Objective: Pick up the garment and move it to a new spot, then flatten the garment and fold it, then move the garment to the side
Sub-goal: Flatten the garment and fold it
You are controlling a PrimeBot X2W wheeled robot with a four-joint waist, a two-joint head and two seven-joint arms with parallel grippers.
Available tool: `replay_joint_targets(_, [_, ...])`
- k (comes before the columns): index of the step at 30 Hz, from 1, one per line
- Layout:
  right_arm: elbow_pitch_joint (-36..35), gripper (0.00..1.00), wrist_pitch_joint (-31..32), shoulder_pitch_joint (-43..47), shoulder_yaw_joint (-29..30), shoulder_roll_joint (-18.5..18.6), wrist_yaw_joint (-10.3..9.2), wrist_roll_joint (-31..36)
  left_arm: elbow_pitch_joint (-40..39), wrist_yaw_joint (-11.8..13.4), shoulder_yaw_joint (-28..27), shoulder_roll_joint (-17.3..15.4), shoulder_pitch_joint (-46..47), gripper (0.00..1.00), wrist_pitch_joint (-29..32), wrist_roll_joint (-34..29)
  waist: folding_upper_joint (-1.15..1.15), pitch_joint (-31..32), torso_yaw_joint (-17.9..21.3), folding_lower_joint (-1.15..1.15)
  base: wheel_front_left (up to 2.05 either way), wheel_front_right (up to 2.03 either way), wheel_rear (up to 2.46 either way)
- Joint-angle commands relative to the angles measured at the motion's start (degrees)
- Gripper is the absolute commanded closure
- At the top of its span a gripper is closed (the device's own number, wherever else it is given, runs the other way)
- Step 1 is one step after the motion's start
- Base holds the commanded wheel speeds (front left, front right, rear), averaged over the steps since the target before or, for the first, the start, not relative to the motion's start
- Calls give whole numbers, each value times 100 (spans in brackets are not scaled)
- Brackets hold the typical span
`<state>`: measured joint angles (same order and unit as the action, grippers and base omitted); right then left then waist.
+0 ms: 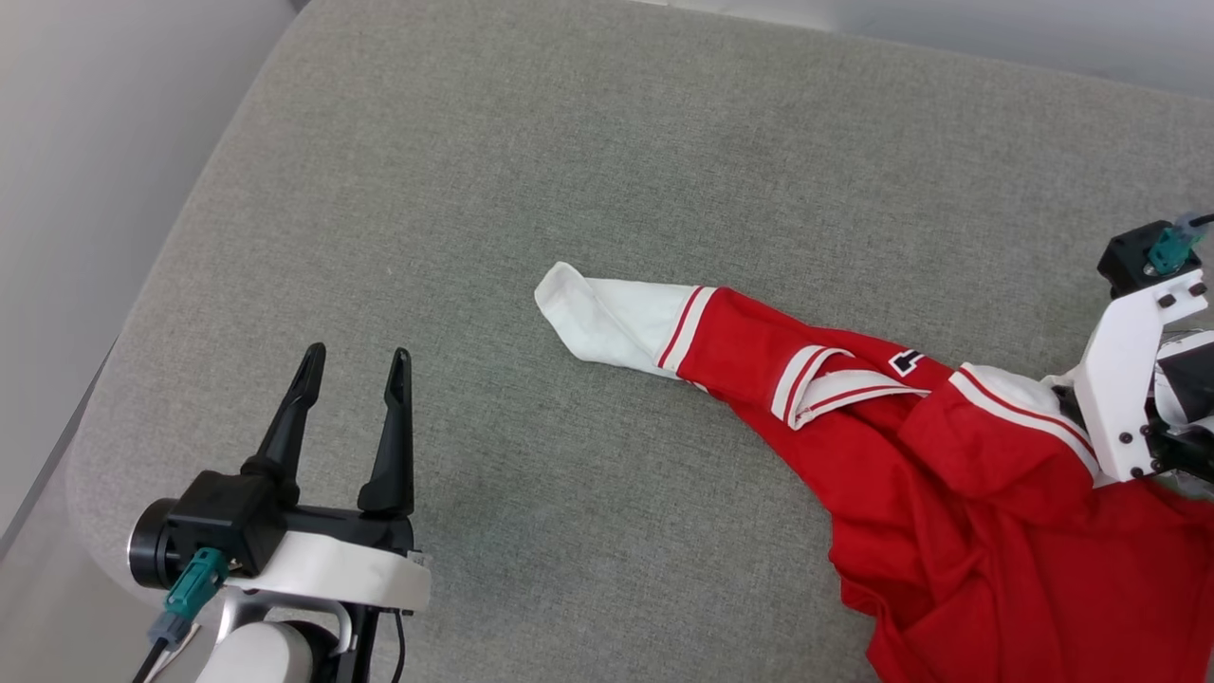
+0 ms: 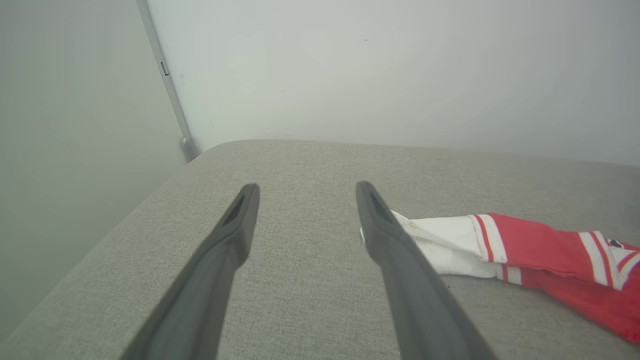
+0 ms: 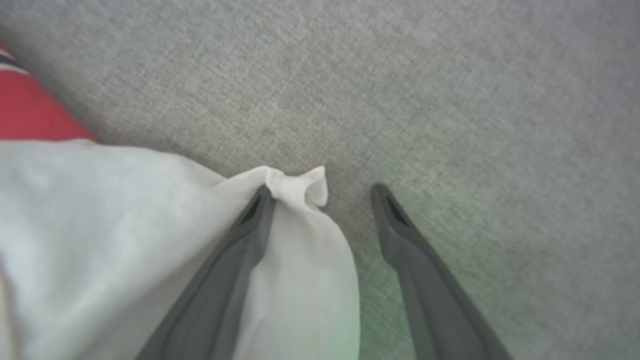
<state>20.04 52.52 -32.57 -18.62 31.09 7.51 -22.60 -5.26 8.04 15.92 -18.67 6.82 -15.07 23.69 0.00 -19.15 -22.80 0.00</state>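
Jersey (image 1: 948,493) crumpled right of spread left claw (image 1: 358,354); its white sleeve (image 3: 100,210) lies under one finger of spread right claw (image 3: 322,191). Flattening, folding, setting aside apparently remain.

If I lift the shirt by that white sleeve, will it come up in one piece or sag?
Likely floppy: the shirt lies bunched in soft folds, so it should sag and trail. Probably light: the sleeve lies thin and flat. It may snag rather than slide: white cloth lies under one finger of the open right gripper.
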Motion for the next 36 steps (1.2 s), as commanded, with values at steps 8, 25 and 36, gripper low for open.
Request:
replay_joint_targets(8, [442, 100, -625, 157, -6, -9, -8, -83, 133, -129, -219, 85, 26, 0, -15, -190, 0, 65, 193, 0, 0, 0, 0])
replay_joint_targets(25, [1296, 100, -2144, -185, 1607, 240, -4, 603, 137, -129, -334, -48, -171, 0, -9, -276, 0, 539, 894, 0, 0, 0, 0])
replay_joint_targets(36, [1991, 0, -2367, 314, 2564, -158, -4, 1357, 94, -106, -351, -142, -76, 0, 42, -243, 0, 529, 1135, 0, 0, 0, 0])
